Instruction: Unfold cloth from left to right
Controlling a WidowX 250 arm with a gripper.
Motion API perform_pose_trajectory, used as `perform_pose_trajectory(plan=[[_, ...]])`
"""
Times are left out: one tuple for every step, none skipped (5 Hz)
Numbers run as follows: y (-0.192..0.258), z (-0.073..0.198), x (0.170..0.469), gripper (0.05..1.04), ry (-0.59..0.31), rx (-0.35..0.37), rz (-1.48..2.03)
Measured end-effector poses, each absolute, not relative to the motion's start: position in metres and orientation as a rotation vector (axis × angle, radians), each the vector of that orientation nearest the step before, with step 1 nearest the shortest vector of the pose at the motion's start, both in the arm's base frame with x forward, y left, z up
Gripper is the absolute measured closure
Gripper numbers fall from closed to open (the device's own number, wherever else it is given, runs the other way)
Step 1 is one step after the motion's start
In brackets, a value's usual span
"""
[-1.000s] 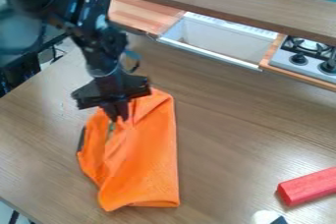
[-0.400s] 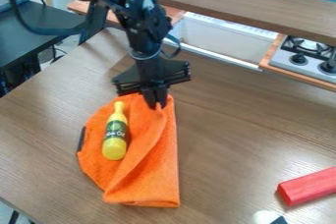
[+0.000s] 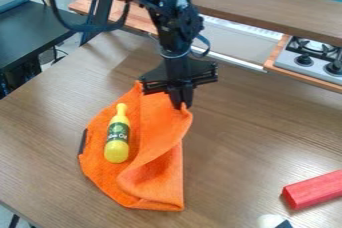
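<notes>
Camera view: yellow bottle (image 3: 117, 144) on orange cloth (image 3: 160, 134)

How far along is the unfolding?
Partly done: the left side of the orange cloth lies opened out, with the yellow bottle uncovered on it. In hand: the gripper pinches the cloth's raised upper edge. Left: the right side is still doubled over in a loose fold, to be laid out rightward.

Brown table (image 3: 247, 137), orange cloth (image 3: 159, 122), red block (image 3: 314, 189), white object (image 3: 270, 221)
</notes>
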State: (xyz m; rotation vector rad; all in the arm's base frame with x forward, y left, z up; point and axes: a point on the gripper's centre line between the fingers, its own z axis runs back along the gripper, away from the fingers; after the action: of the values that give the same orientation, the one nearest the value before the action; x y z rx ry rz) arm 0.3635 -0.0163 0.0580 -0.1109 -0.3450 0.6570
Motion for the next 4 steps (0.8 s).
perform_pose_trajectory(plan=[[-0.031,0.057,0.370,1.020,-0.334,-0.117,0.633],[-0.042,0.054,0.378,1.020,-0.336,-0.115,0.612],[-0.046,0.052,0.389,1.020,-0.328,-0.108,0.618],[-0.054,0.052,0.399,1.020,-0.318,-0.118,0.622]])
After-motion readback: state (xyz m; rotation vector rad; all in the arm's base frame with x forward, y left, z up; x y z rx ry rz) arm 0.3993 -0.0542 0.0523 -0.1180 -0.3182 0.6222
